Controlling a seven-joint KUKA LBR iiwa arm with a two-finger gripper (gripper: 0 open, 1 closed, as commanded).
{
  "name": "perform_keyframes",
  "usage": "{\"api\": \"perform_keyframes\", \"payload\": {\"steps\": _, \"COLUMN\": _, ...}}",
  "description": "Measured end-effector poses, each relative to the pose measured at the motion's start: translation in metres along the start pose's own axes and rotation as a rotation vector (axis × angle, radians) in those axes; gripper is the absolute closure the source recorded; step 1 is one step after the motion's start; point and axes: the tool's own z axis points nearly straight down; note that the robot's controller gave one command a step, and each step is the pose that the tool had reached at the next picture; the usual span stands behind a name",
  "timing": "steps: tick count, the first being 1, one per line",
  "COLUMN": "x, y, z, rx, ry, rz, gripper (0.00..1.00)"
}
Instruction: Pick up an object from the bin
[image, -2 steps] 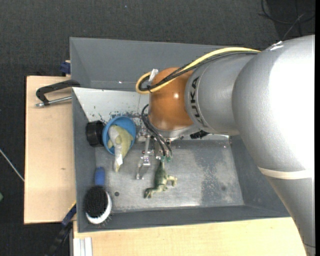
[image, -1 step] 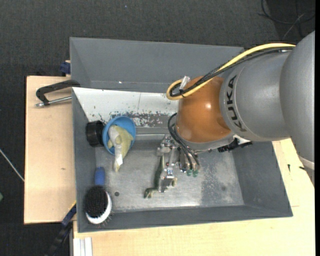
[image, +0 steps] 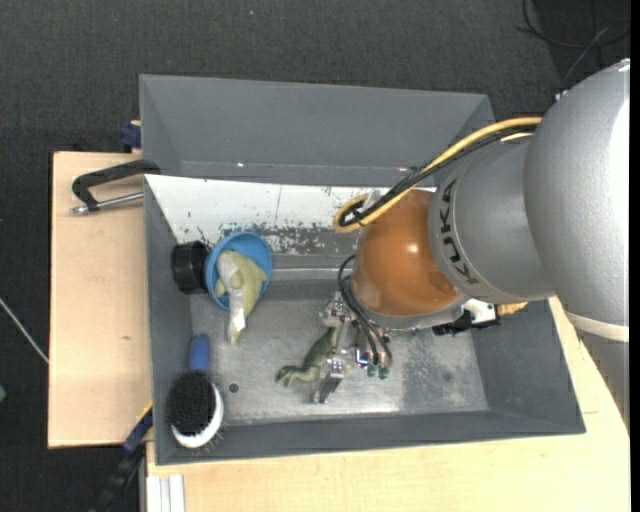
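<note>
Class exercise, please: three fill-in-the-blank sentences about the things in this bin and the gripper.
1. The round white-rimmed brush in the grey metal bin has ____ bristles.
2. The pale yellow crumpled thing lies partly in a round plastic bowl coloured ____.
3. The gripper hangs over a thin toy figure coloured ____.
Missing words: black; blue; green.

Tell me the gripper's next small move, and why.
Probably ease straight down a little. The gripper hangs right over the right end of the green toy on the bin floor, with bare floor around it; the blue cup and black brush lie well off to the left.
</note>
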Motion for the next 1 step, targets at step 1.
{"api": "perform_keyframes", "payload": {"steps": 1, "x": -0.0030, "y": 0.0009, "z": -0.0034, "rx": -0.003, "ry": -0.010, "rz": 0.000, "gripper": 1.00}}
